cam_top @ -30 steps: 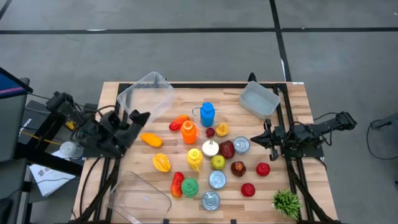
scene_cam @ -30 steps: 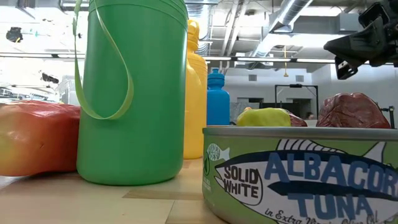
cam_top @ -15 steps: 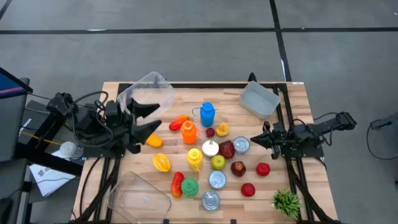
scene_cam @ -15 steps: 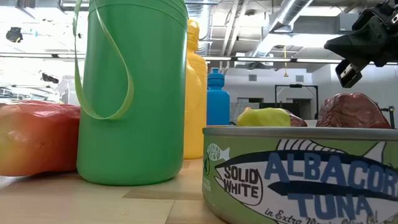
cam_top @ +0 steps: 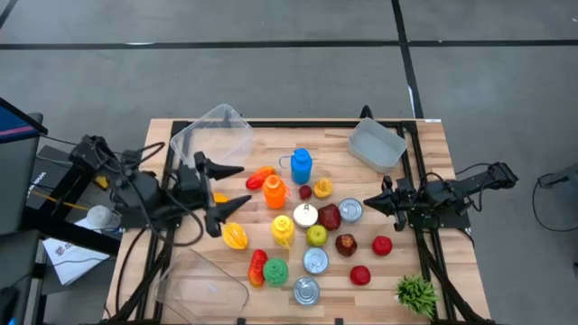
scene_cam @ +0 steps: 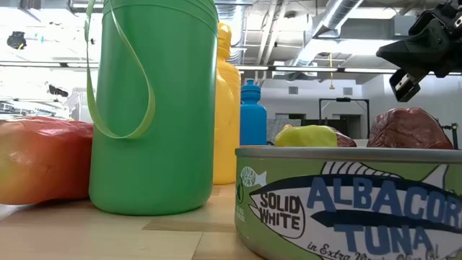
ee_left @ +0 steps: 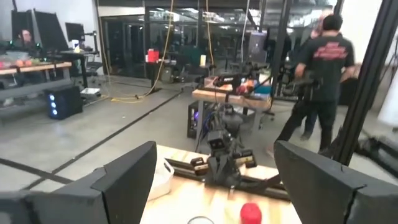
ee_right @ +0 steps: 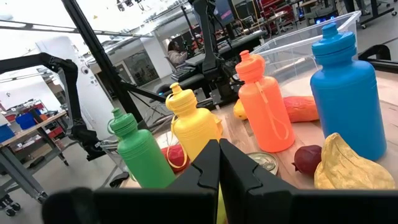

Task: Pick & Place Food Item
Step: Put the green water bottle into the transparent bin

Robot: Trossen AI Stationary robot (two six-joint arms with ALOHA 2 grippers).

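Food items lie in a heap mid-table: a yellow pepper (cam_top: 235, 236), a red pepper (cam_top: 257, 266), a green apple (cam_top: 316, 236) and red fruits (cam_top: 382, 245). My left gripper (cam_top: 240, 186) hovers open and level above the table's left part, pointing at the heap, with nothing between its fingers (ee_left: 124, 180). An orange-yellow fruit (cam_top: 220, 197) lies on the table below it, mostly hidden. My right gripper (cam_top: 376, 200) waits shut at the heap's right side, raised off the table (scene_cam: 415, 54).
Blue (cam_top: 301, 165), orange (cam_top: 275, 191), yellow (cam_top: 283, 228) and green (cam_top: 275, 271) bottles and several cans (cam_top: 316, 260) stand among the food. Clear tubs sit far left (cam_top: 214, 135) and far right (cam_top: 377, 144), a lid (cam_top: 203, 284) near left. A person (ee_left: 320, 74) stands beyond the table.
My left gripper has turned and has shifted toward the table's right, still open. The orange-yellow fruit stays on the table. My right gripper has rolled a little in place.
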